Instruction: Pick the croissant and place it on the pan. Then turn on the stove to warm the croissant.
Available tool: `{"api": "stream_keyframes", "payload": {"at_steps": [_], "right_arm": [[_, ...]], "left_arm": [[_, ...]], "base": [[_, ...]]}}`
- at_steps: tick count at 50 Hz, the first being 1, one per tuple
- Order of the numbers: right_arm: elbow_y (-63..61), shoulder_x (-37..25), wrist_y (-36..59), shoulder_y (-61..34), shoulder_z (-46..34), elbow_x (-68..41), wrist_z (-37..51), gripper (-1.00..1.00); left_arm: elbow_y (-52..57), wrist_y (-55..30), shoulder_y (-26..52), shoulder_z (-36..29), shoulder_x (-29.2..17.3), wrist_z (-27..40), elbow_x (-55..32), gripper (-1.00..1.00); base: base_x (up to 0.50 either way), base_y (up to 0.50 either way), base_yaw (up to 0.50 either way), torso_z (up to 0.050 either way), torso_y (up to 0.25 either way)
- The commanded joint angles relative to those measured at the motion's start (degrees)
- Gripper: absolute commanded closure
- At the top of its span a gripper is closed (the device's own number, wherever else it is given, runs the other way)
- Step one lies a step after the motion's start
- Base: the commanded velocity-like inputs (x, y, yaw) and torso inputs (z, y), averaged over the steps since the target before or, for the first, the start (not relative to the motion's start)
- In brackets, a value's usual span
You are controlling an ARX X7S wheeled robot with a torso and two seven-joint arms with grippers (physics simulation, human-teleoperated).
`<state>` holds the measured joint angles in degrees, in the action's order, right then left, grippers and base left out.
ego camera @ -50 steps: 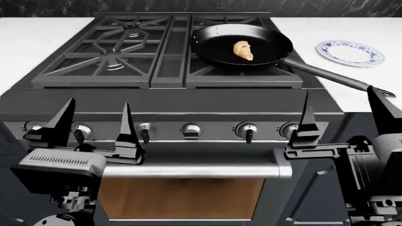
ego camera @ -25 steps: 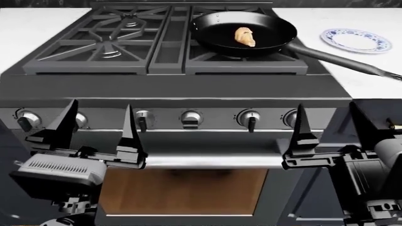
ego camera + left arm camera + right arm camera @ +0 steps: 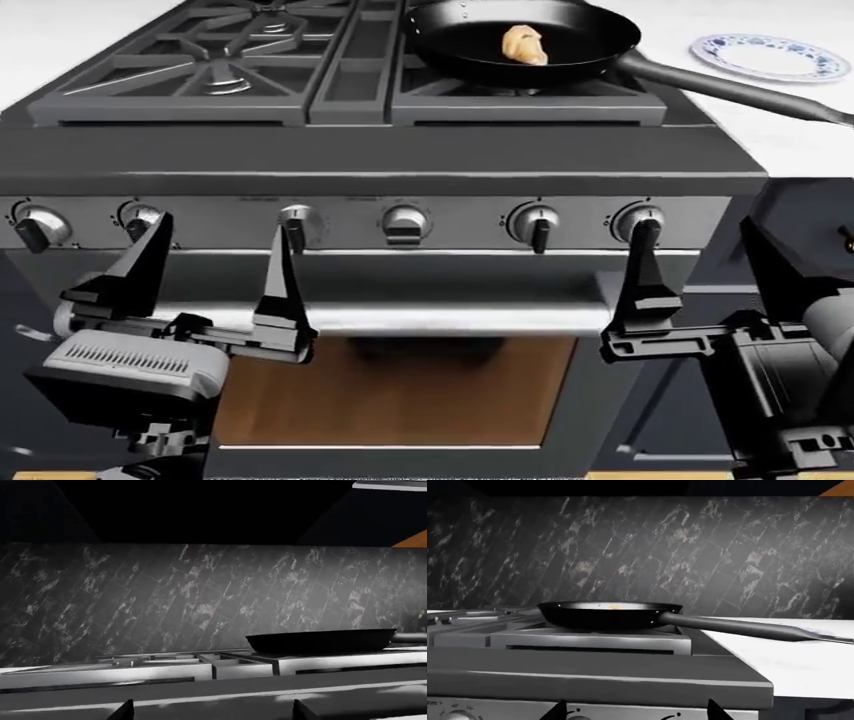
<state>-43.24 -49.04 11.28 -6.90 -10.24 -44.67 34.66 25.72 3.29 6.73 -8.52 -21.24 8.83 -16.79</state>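
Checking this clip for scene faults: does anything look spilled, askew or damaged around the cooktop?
Nothing stands out. The croissant lies whole inside the pan, which sits level on the stove grate, its handle reaching over the counter toward the blue-patterned plate. No spills show.

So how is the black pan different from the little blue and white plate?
The pan is black, deep-sided and has a long handle; the plate is white with a blue pattern, flat and has no handle. The pan sits on the stove grate holding the croissant; the plate lies bare on the counter. Both are round.
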Motion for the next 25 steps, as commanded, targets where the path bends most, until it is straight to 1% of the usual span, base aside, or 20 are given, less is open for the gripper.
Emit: {"api": "stream_keyframes", "payload": {"at_steps": [1,25], "right_arm": [[-0.6,-0.3,0.0,0.1,0.1,0.3,0.1,-1.0],[-0.5,-0.3,0.2,0.0,0.1,0.4,0.5,-1.0]], "left_arm": [[-0.2,0.0,0.0,-0.3,-0.1,0.2,0.1,-1.0],[-0.5,0.2,-0.1,-0.5,-0.4,0.5,0.0,-1.0]], "base": [[0.0,0.0,0.0,-0.05,0.0],[0.0,0.0,0.0,-0.05,0.0]]}}
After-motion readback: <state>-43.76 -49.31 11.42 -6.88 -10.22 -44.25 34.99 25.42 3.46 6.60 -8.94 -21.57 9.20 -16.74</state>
